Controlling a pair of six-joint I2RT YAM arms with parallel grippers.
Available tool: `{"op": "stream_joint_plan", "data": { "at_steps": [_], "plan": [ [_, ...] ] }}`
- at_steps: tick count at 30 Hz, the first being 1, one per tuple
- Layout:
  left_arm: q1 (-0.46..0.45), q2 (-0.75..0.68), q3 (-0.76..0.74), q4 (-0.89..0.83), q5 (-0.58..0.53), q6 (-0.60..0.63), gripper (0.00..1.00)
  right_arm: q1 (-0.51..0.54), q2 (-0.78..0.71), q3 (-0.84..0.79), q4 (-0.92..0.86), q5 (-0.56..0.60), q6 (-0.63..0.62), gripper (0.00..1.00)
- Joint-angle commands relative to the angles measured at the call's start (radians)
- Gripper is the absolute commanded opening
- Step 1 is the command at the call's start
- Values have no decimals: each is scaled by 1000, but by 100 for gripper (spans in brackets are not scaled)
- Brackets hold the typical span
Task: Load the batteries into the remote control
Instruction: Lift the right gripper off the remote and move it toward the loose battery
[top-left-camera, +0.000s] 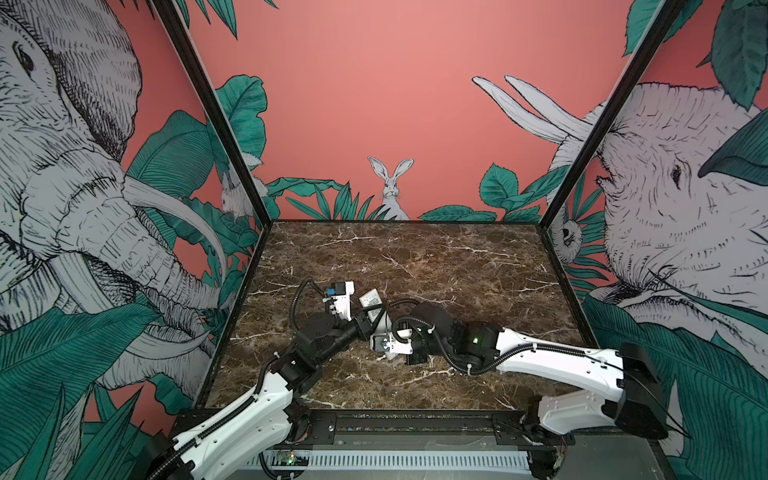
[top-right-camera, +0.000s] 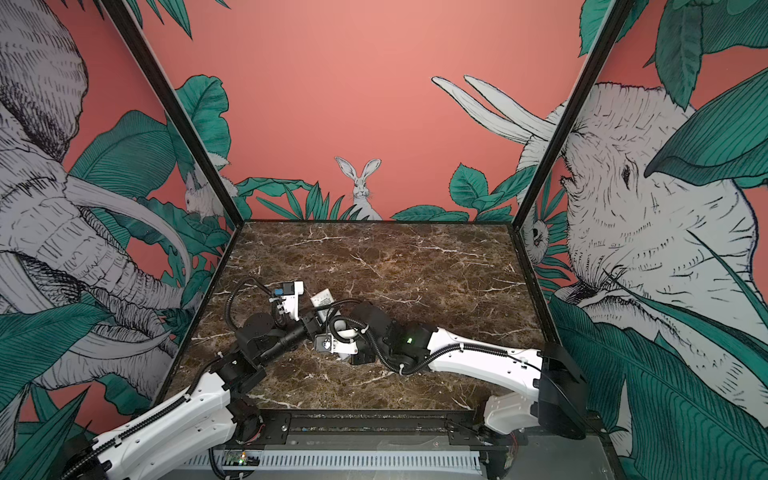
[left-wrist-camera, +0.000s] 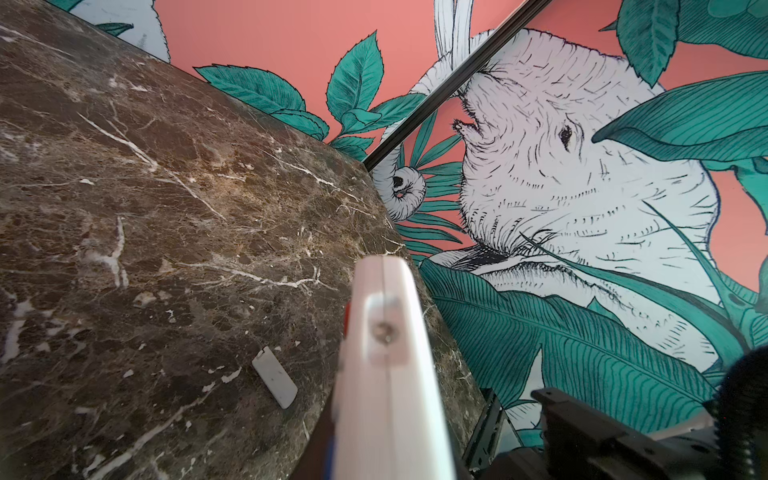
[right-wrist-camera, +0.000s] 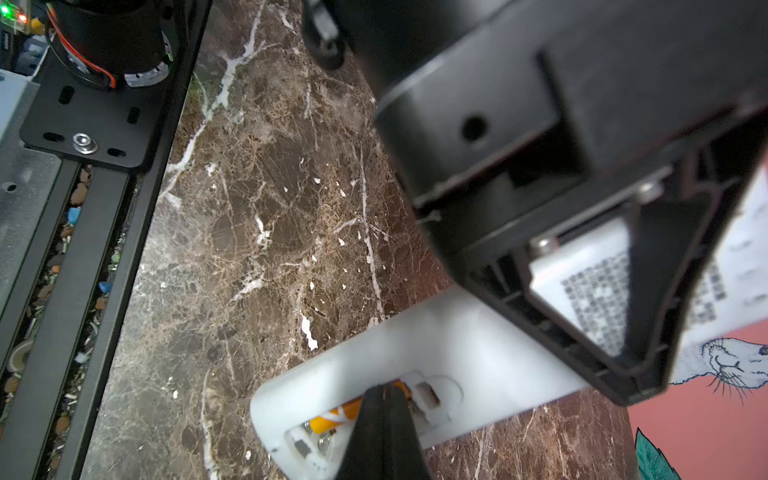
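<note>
In both top views the remote (top-left-camera: 371, 305) is tilted up off the table (top-left-camera: 436, 257) where the two arms meet (most of it is hidden). Left wrist: the remote runs away edge-on, and a grey cover (left-wrist-camera: 274, 377) lies flat on the table. Right wrist: the left gripper (right-wrist-camera: 640, 282) clamps the remote's labelled back. The right gripper (right-wrist-camera: 384, 409) is clenched, tips pressed on an orange battery (right-wrist-camera: 334, 417) in the open bay.
</note>
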Motion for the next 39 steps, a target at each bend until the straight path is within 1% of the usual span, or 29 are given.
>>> {"op": "stream_joint_plan", "data": {
  "at_steps": [1,5,7,13,15,16,20,23,27,33,39],
  "plan": [
    [3,-25,6,74,10,-18,0,14,-13,12,-8,0,20,13],
    [3,-32,-7,73,-1,-20,0,23,-68,6,-10,-20,67,27],
    [3,-39,-14,67,-8,-18,0,26,-92,0,-12,-32,98,31],
    [3,-58,-10,17,-15,9,0,30,-179,-28,-23,-33,198,37],
    [3,-61,-9,6,-13,17,0,29,-201,-34,-34,-10,236,39],
    [30,-64,-9,3,-10,21,0,29,-211,-32,-49,8,256,39],
    [37,-75,-13,-3,-3,30,0,25,-227,-9,-130,97,320,42],
    [43,-87,-22,-6,5,31,0,12,-235,1,-188,140,374,44],
    [49,-108,-29,-22,10,35,0,-44,-241,5,-264,182,469,46],
    [56,-124,-27,-53,22,48,0,-154,-245,-10,-335,182,594,52],
    [63,-123,-16,-79,33,68,0,-280,-191,-22,-429,167,708,53]
  ]
}}
